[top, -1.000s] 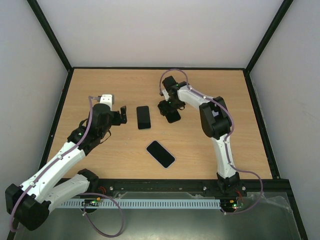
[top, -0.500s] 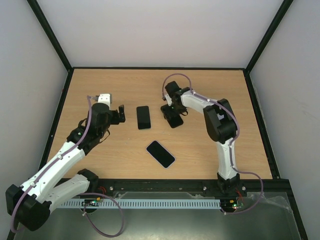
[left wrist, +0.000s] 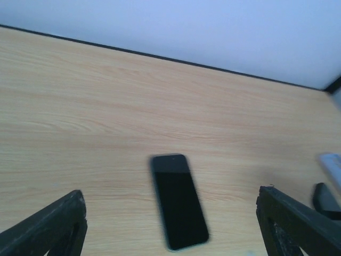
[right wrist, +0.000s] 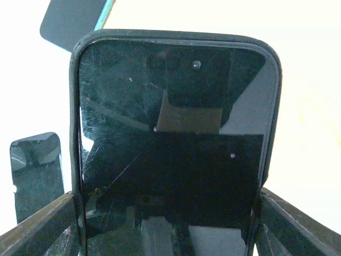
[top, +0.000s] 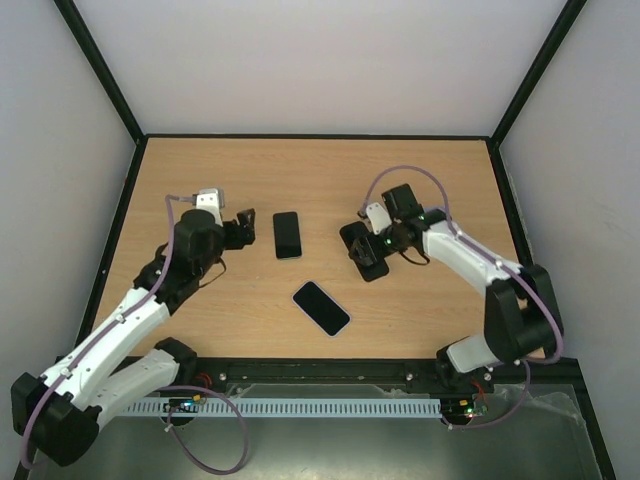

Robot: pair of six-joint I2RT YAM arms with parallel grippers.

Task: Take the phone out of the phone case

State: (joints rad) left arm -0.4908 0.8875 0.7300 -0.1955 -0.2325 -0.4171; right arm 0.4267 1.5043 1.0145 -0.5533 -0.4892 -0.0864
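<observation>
My right gripper [top: 378,243] is shut on a black phone in a black case [top: 365,251], holding it lifted above the table right of centre. In the right wrist view the cased phone [right wrist: 170,133] fills the frame, screen up, gripped by its side edges between my fingers [right wrist: 42,229]. My left gripper [top: 240,228] is open and empty, left of a bare black phone [top: 288,235] lying flat. In the left wrist view that phone [left wrist: 178,200] lies ahead between my spread fingers [left wrist: 53,226].
A third black phone [top: 321,307] lies flat at an angle near the table's front centre; it also shows in the right wrist view [right wrist: 34,176]. Black rails [top: 120,215] edge the wooden table, with white walls behind.
My right arm has swung out to the right and drawn the cased phone nearer and to the right. My left gripper has shifted slightly and stays open.
</observation>
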